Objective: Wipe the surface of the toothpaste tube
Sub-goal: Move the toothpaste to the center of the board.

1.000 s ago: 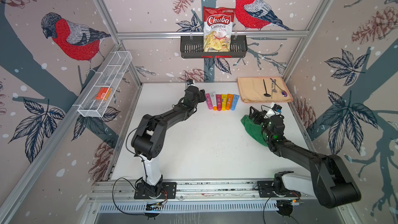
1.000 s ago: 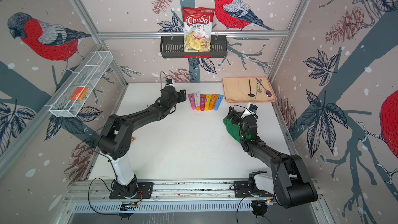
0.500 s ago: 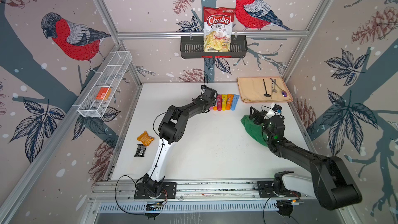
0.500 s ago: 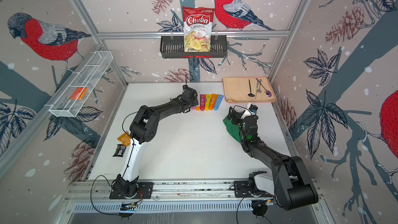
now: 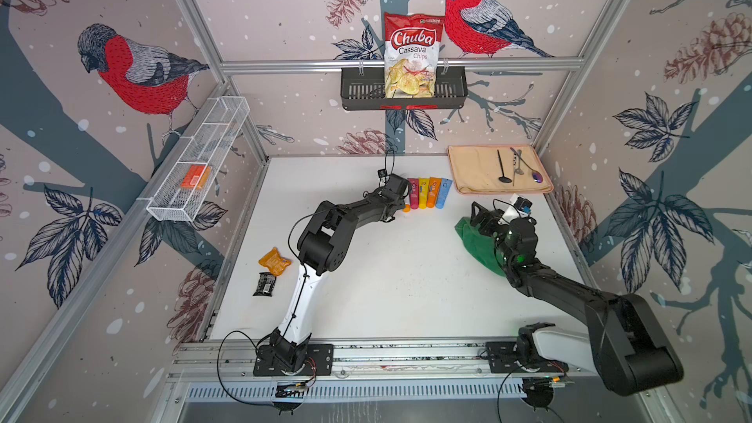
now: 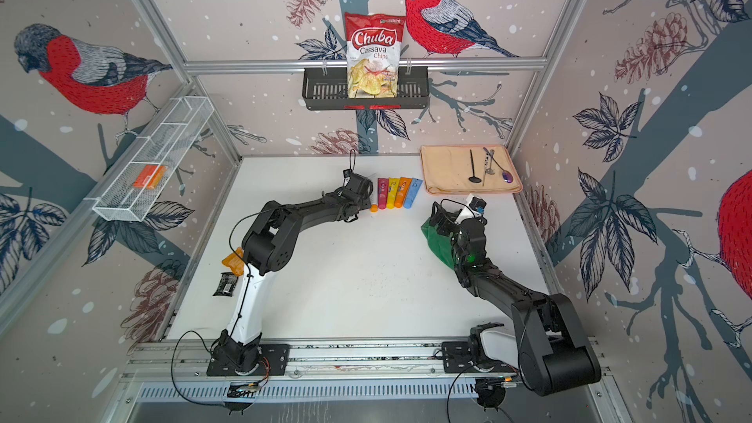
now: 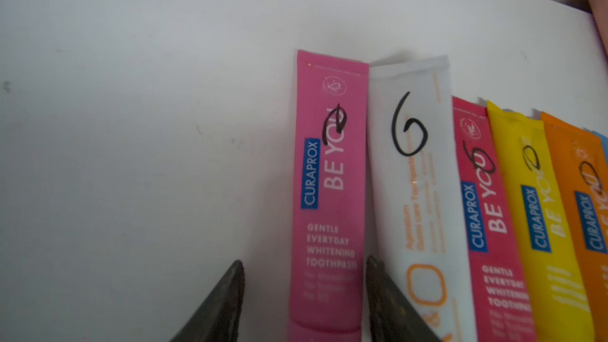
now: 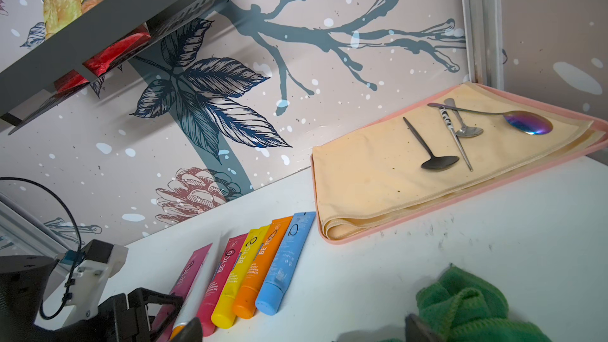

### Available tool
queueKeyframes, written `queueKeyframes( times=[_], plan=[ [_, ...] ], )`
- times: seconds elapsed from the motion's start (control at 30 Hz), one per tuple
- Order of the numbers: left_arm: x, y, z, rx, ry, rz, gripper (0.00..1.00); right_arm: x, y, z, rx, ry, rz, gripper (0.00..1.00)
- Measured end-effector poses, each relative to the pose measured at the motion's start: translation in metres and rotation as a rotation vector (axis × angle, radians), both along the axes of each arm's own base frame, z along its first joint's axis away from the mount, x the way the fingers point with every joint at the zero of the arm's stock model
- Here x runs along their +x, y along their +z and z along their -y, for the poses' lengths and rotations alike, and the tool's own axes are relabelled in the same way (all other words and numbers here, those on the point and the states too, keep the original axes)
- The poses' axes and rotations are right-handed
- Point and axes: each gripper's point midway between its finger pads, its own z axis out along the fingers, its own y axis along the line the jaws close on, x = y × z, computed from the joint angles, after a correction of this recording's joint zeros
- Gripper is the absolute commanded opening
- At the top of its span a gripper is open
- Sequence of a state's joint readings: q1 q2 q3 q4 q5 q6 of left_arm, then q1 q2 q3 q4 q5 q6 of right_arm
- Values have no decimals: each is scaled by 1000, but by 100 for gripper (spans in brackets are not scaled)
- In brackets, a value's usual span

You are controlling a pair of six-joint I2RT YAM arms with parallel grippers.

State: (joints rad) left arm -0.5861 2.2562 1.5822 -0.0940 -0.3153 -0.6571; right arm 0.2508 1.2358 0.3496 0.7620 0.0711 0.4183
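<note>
The left tool (image 7: 305, 260) is down at the left end of the row of tubes near the back of the counter (image 5: 407, 278). Its fingers are spread, one on either side of the pink toothpaste tube (image 7: 329, 192), which lies flat with its crimped end toward the back wall. One finger (image 7: 378, 278) sits right at the seam between that tube and the white tube (image 7: 411, 192) beside it. The other stands clear of the pink edge, over bare counter, so the tool is open and clamps nothing. Whether the nearer finger actually touches the tube, I can't tell. Beyond the white one lie a red tube (image 7: 477, 208), a yellow tube (image 7: 533, 225) and an orange tube (image 7: 579, 225), packed side by side, each with a black marker scrawl.

The right tool (image 8: 304, 325) is at the right side of the counter, well apart from the tubes, and spread wide. The green cloth (image 8: 467, 304) is bunched beside one of its fingers, with nothing pinched between them
</note>
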Motion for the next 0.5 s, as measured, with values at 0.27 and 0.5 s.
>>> queueKeyframes(
  times=[0.27,0.5],
  plan=[
    [-5,13,-3,2,-9,11,49,0,-1,-2,-2,4,-7,97],
    [1,-3,3,29,-35,-13,49,-1,3,-1,0,4,2,97]
  ],
)
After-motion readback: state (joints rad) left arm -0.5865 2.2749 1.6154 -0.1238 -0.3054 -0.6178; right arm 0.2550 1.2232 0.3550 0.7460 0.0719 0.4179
